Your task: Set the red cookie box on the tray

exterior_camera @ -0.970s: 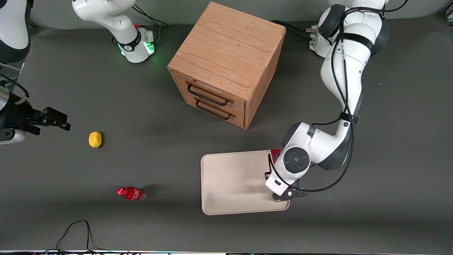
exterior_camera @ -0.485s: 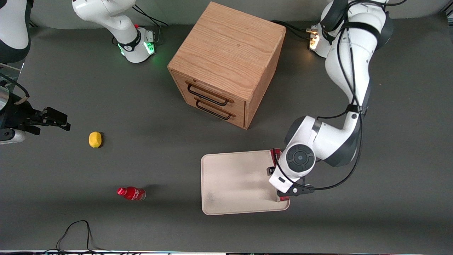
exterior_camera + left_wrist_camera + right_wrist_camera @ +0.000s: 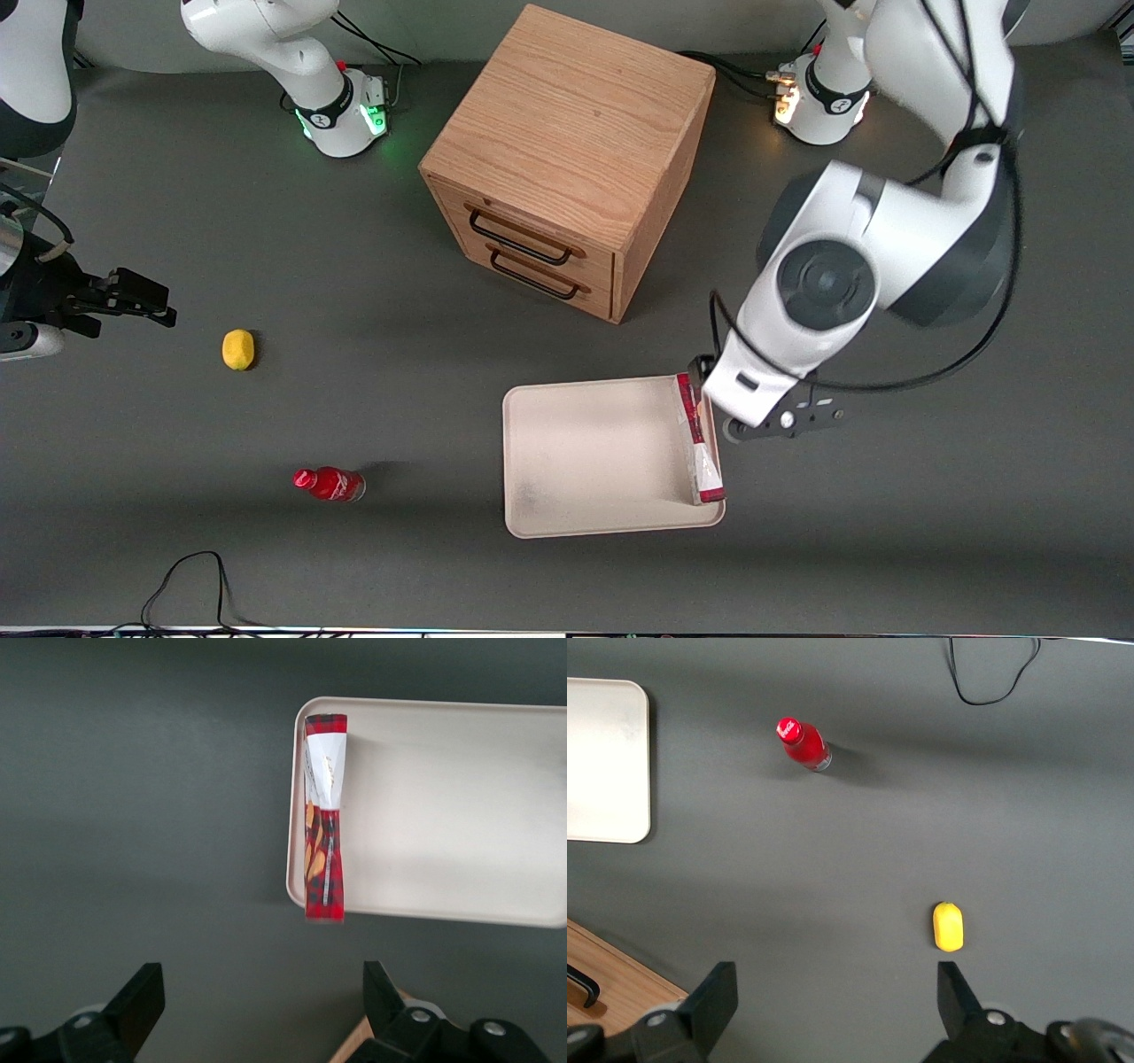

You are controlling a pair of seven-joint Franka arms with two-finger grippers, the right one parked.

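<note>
Long, narrow red cardboard cookie box [image 3: 699, 439] with a white side panel lying inside the large cream-white rectangular tray [image 3: 594, 461], along the tray's short edge nearest the working arm; in the wrist view [image 3: 323, 817] set against the rim [image 3: 461, 780], one end reaching slightly past the tray's edge. Left arm's hand [image 3: 780, 424] raised above the dark grey counter [image 3: 354, 399], just beside the tray's working-arm edge, holding nothing. Fingers [image 3: 137, 1003] spread wide apart, clear of the box. Oak two-drawer cabinet [image 3: 567, 159] with black wire handles standing farther from the front camera than the tray. Small red bottle with red cap [image 3: 329, 484] standing upright toward the parked arm's end of the counter. Small yellow rounded object [image 3: 237, 349] lying farther from the front camera than the bottle.
</note>
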